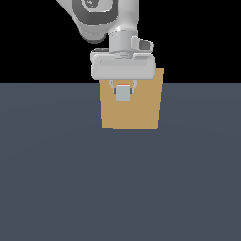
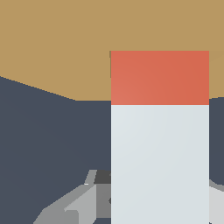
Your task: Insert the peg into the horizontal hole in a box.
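The tan box (image 1: 139,110) stands on the dark floor in the middle of the exterior view. My gripper (image 1: 123,91) hangs in front of its face and is shut on the peg (image 1: 123,94), seen end-on as a small grey square with a thin orange-red strip above it. In the wrist view the peg (image 2: 159,144) is a wide grey-white bar with an orange-red end (image 2: 159,76) lying against the box (image 2: 57,43). A thin dark edge of the hole (image 2: 110,64) shows beside the orange end. One finger (image 2: 76,205) shows low beside the bar.
The dark grey floor (image 1: 120,188) spreads flat all around the box. The arm's white wrist (image 1: 123,66) covers the box's upper left corner in the exterior view.
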`<state>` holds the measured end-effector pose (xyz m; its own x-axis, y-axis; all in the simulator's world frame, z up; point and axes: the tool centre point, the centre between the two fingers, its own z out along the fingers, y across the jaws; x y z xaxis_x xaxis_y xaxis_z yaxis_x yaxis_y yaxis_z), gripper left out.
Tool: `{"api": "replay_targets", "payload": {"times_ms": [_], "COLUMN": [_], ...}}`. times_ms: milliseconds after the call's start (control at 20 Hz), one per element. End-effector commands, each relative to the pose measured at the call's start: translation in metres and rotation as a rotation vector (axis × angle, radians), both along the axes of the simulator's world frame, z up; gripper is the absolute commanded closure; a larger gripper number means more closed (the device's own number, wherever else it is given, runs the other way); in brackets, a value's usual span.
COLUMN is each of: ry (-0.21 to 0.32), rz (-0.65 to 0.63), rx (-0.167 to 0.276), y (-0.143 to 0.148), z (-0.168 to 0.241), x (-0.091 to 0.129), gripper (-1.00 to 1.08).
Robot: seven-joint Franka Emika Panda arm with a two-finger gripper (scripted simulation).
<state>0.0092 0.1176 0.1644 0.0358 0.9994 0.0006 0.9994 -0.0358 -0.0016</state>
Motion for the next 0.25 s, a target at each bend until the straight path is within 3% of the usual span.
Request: {"api": "replay_targets", "payload": {"times_ms": [0,200], "ry": [-0.005,-0.005], "rz": [-0.003,-0.003], "rx": [0.001,0.001], "y": [0.0118,0.0187], "z": [0.0024,0.0027], "x": [0.0022,0.0029], "gripper": [1.08,1.08]}}
